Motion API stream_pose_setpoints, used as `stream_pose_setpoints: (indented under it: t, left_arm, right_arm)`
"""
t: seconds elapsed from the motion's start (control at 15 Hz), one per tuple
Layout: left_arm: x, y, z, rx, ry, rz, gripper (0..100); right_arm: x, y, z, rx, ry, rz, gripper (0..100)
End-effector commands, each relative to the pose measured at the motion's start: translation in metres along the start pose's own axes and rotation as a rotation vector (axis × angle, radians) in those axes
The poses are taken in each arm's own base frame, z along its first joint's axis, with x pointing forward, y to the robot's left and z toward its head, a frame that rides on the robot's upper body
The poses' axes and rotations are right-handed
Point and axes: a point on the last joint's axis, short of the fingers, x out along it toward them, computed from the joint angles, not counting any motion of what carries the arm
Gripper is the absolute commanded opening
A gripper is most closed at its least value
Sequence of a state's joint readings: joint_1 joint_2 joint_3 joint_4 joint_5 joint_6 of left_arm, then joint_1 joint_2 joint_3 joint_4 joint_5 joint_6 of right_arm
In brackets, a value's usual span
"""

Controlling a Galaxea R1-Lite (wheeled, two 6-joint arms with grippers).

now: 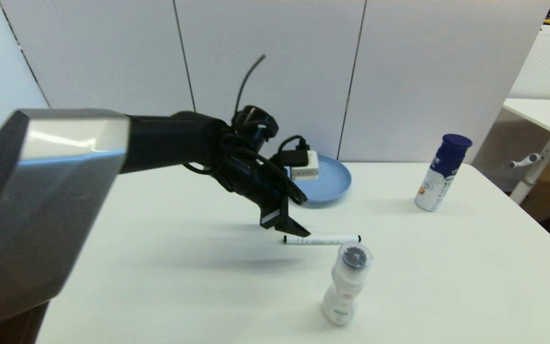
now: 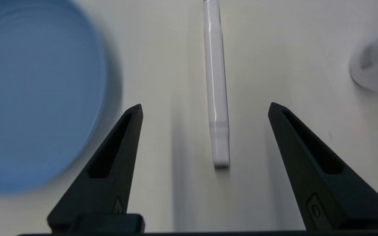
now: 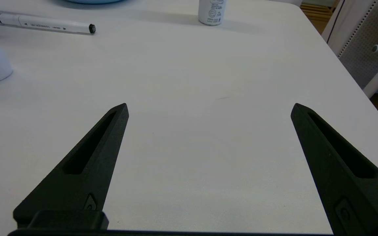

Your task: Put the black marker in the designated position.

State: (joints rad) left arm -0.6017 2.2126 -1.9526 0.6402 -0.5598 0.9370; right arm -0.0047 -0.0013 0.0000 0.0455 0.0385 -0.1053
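One slim white-barrelled black marker (image 1: 322, 239) lies flat on the white bench (image 1: 447, 267), between the round light-blue plate (image 1: 332, 184) and a white bottle with a dark cap (image 1: 346, 286). Left end effector (image 1: 299, 232) hovers low at its left end, fingers spread wide, pen lined up between them. Looks light, rigid, smooth, prone to roll; pinch mid-barrel. Right end effector (image 3: 208, 108) parked, fingers wide, gripping nothing.

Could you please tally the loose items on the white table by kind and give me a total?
Markers: 1, the black marker lying flat, with the open left gripper at its end.
Bottles: 2, a blue-capped bottle and a white bottle.
Plates: 1, a light-blue plate.
Total: 4.
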Motion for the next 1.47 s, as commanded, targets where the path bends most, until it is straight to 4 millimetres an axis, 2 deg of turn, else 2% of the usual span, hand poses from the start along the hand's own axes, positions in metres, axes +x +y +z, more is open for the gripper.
stream_pose_setpoints:
  t: [0.07,0.2,0.33,0.47,0.6,0.8,0.93,1.07,1.33,1.47]
  left_arm:
    - [-0.157,-0.056,0.012,-0.117,0.116,0.224,100]
    - [-0.202,-0.111,0.005,-0.257,0.144,0.333,100]
    - [-0.226,-0.172,-0.016,-0.37,0.081,0.502,100]
    - [-0.233,-0.217,-0.045,-0.375,-0.001,0.742,100]
    - [-0.234,-0.251,-0.067,-0.361,-0.09,0.981,100]
    - [-0.229,-0.311,-0.087,-0.413,-0.237,1.146,100]
    - [-0.225,-0.339,-0.095,-0.397,-0.258,1.247,100]
    - [-0.212,-0.363,-0.108,-0.409,-0.301,1.266,100]
    - [-0.188,-0.389,-0.132,-0.434,-0.33,1.315,100]
    - [-0.17,-0.397,-0.151,-0.46,-0.331,1.332,100]
  right_arm:
    - [0.0,0.0,0.0,-0.001,0.0,0.001,100]
    - [0.0,0.0,0.0,-0.001,-0.001,0.001,100]
    - [0.0,0.0,0.0,-0.001,-0.003,0.001,100]
    - [0.0,0.0,0.0,0.0,0.002,0.002,100]
    - [0.0,0.0,0.0,0.0,0.002,0.002,100]
    - [0.0,0.0,0.0,0.0,0.002,0.002,100]
    - [0.0,0.0,0.0,0.0,0.002,0.002,100]
    - [0.0,0.0,0.0,-0.001,0.0,0.001,100]
    - [0.0,0.0,0.0,-0.001,-0.001,0.001,100]
    - [0.0,0.0,0.0,-0.001,0.0,0.001,100]
